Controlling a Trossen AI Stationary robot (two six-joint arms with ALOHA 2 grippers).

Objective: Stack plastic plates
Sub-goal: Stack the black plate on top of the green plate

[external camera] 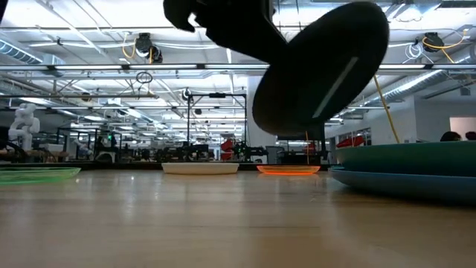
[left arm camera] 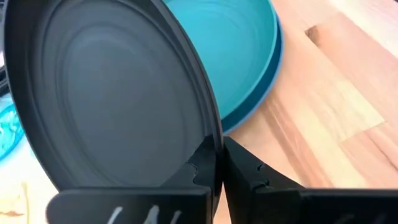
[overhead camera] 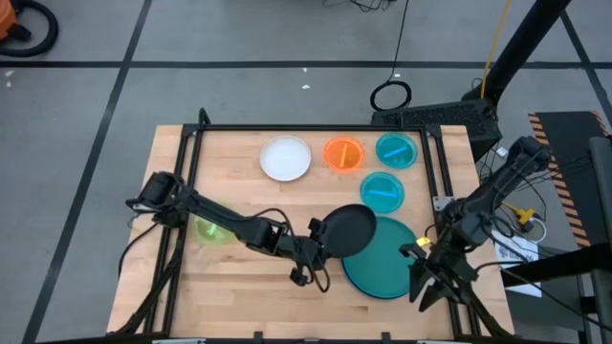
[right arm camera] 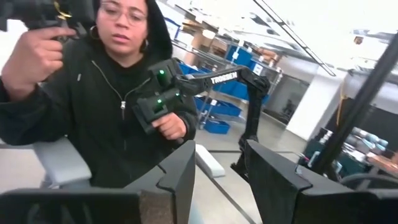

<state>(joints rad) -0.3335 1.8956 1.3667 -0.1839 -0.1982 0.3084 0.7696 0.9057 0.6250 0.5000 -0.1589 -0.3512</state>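
Observation:
My left gripper (overhead camera: 318,250) is over the table's near middle, shut on the black plate (overhead camera: 346,229), which is up in the air beside the large teal plate (overhead camera: 387,263). The teal plate rests in the blue plate (external camera: 401,184). Along the far side the white plate (overhead camera: 286,158), the orange plate (overhead camera: 342,153) and two translucent cyan plates (overhead camera: 396,150) (overhead camera: 382,191) lie flat. The lime green plate (overhead camera: 212,229) lies under my left arm. My right gripper (right arm camera: 219,155) is open, above the table's near right part, touching nothing. My left gripper pinches the black plate by its rim (left arm camera: 210,146) between the two fingers, one on each face. The fingers come slanting from the table's left. The plate (external camera: 320,67) is lifted clear of the table and tilted steeply, its far edge lower.
A black frame (overhead camera: 287,127) runs around the wooden table top. Bare wood lies on the near left side (overhead camera: 229,287). A person (right arm camera: 112,93) with hand-held controllers shows in the right wrist view, beyond the table.

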